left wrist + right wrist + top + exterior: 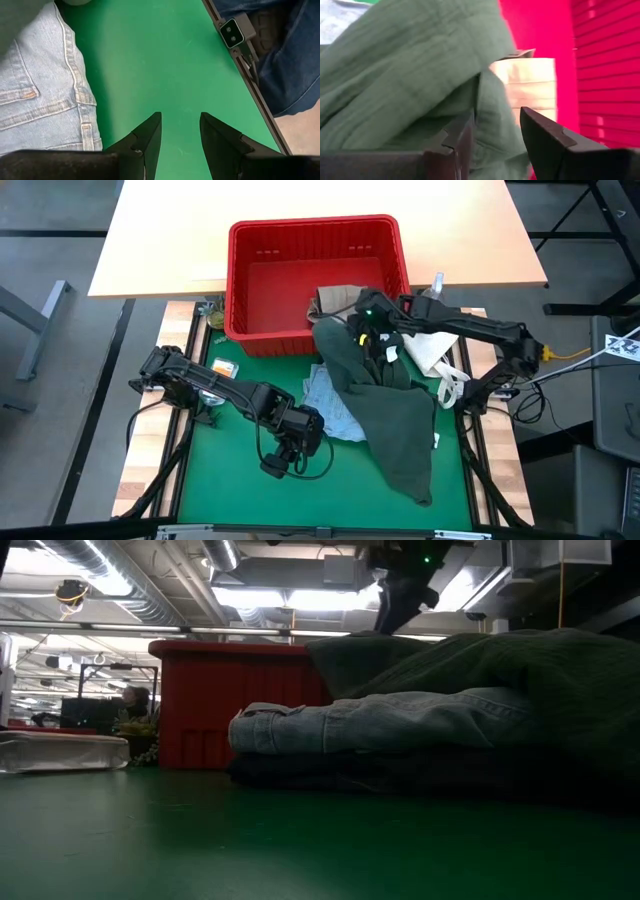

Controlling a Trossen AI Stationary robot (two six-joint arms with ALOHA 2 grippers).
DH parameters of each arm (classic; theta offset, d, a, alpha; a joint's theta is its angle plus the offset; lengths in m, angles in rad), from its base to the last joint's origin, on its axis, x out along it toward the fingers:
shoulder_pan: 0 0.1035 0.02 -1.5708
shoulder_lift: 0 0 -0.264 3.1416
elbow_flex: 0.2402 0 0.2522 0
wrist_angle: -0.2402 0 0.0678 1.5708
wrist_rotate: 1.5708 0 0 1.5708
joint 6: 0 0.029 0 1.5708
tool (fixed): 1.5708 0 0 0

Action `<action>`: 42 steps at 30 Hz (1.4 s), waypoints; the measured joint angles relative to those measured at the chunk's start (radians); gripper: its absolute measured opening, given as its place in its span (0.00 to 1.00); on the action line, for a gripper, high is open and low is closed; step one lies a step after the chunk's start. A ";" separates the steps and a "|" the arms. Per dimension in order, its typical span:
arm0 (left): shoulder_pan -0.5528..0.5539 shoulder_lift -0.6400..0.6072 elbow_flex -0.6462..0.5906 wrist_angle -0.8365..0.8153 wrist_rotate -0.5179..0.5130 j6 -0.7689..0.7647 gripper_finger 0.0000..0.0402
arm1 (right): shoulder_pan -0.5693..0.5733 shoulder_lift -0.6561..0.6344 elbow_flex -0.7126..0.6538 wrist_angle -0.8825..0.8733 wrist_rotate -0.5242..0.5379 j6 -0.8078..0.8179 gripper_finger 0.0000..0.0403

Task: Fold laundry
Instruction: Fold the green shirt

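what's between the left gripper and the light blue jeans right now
Nothing visible. The left gripper hangs open over bare green mat, with the light blue jeans right beside it and only mat in between. The green garment covers the jeans' other side, away from this gripper.

jeans: only a thin dark edge shows in the low view, under the denim; from above they are wholly covered.
denim: its right part lies hidden beneath the olive piece; cut off at the left wrist picture's edge.
khaki piece: mostly covered by the olive piece at the basket rim; its shape cannot be told.
right gripper: fingers open above olive folds; they do not pinch the cloth.
small items at the basket's left corner: too small to tell.
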 joint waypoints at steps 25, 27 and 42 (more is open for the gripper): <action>0.000 -0.047 0.000 -0.001 -0.001 -0.047 0.32 | 0.013 0.036 0.001 -0.050 -0.025 -0.001 0.03; 0.001 -0.077 0.000 -0.009 -0.010 -0.051 0.32 | 0.024 0.010 -0.002 -0.067 -0.011 0.001 0.05; 0.001 -0.274 0.001 -0.003 -0.295 -0.103 0.32 | 0.233 -0.354 -0.001 -0.058 0.080 0.107 0.01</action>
